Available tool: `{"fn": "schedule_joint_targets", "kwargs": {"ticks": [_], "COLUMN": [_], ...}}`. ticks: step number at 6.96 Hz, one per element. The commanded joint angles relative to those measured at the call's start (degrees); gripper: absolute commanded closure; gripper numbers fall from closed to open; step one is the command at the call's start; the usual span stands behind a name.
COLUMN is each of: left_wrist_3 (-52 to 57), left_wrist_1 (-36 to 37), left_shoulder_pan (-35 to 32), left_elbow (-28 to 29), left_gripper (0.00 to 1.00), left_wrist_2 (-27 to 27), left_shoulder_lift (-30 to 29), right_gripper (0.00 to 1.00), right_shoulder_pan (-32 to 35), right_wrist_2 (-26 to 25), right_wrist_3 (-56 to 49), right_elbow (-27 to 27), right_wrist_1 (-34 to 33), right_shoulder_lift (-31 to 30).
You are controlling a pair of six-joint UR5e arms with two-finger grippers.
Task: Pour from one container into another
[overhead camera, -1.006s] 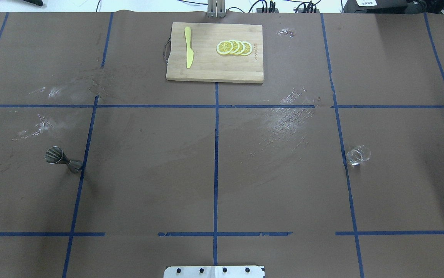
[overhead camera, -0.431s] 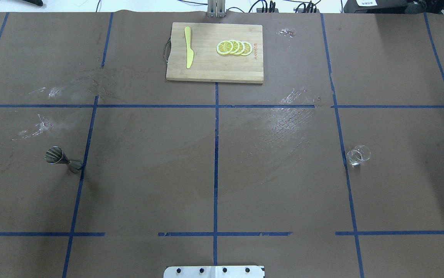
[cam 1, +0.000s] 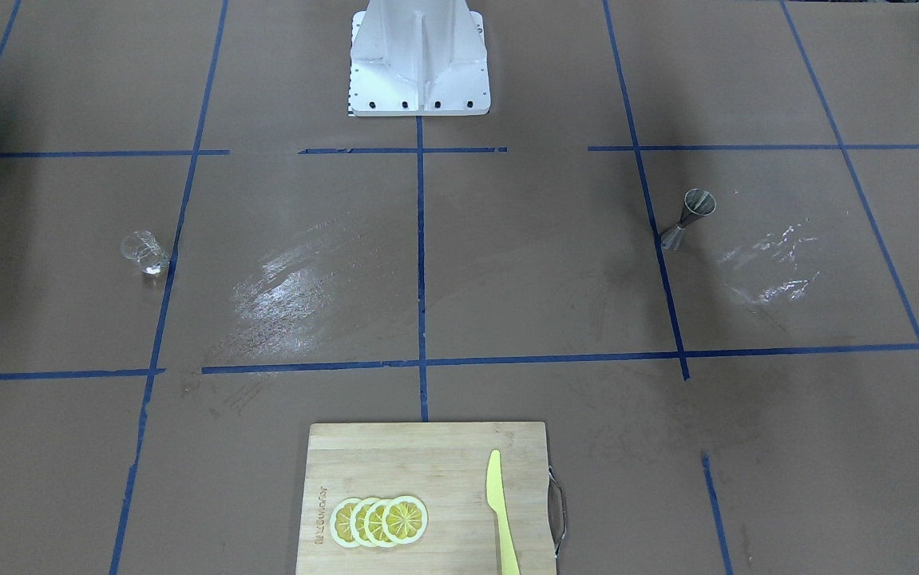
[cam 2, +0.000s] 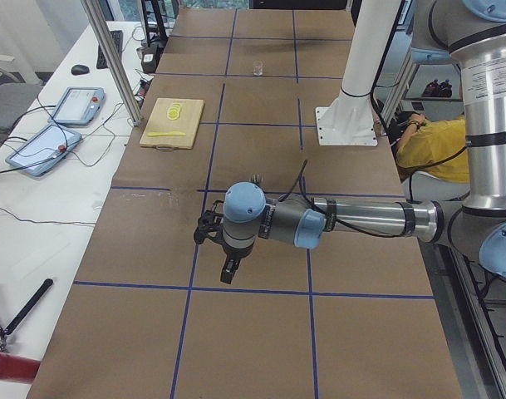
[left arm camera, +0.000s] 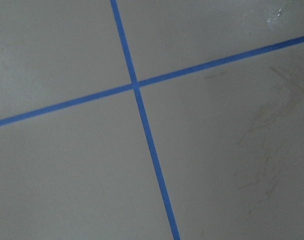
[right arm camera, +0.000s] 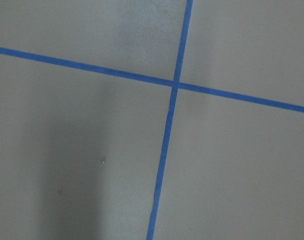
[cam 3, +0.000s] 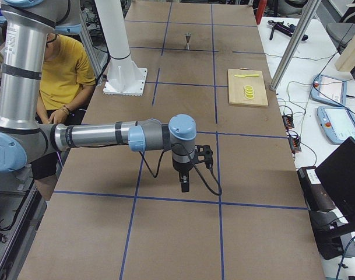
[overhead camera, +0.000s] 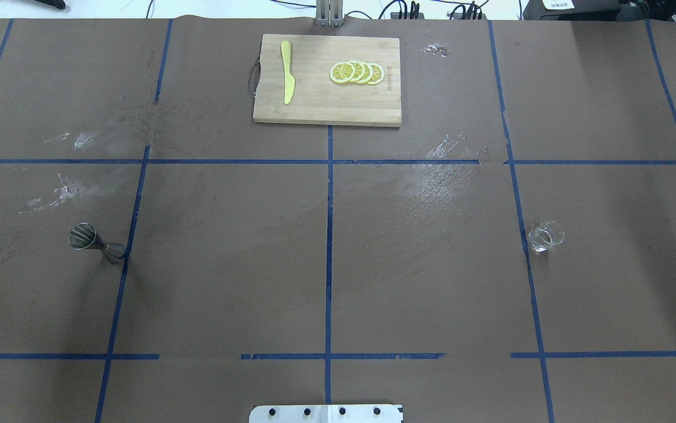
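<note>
Whether the left fingers (cam 2: pixel 228 273) and right fingers (cam 3: pixel 185 184) are spread or pressed together cannot be told. Nothing is seen held by either. Apart from them, the small clear tumbler glass (overhead camera: pixel 545 236) and the silver-grey hourglass metal jigger (overhead camera: pixel 96 244) are seen upright on the brown-papered desk (overhead camera: pixel 326 264), ungrasped. Grasping, carrying and pouring are all judged outstanding.

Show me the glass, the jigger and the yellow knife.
glass (overhead camera: pixel 545 236), overhead view, on its clear wall.
jigger (overhead camera: pixel 82 236), overhead view, on its open upper cup.
yellow knife (overhead camera: pixel 289 88), overhead view, on its blade.
</note>
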Motion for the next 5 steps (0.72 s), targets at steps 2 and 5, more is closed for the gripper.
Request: {"fn": "schedule_joint_targets", "kwargs": {"ticks": [2,5], "left_wrist_3": [-1.0,-9.7], "left_wrist_1": [-31.4,-39.3], "left_shoulder_pan": [-0.1,0.4], "left_elbow": [6.9,5.7], "left_gripper": [0.0,0.0], "left_wrist_2": [-0.1,0.3], "left_shoulder_lift": [-4.2,-5.2], "right_gripper": [0.0,0.0], "right_shoulder_pan": [0.0,-0.1], "right_wrist_2": [0.5,1.3], "right_wrist_3": [0.1,0.5], "right_elbow": [-0.4,-0.7], "right_wrist_1": [1.1,4.2], "right_shoulder_lift": [3.1,3.6]}}
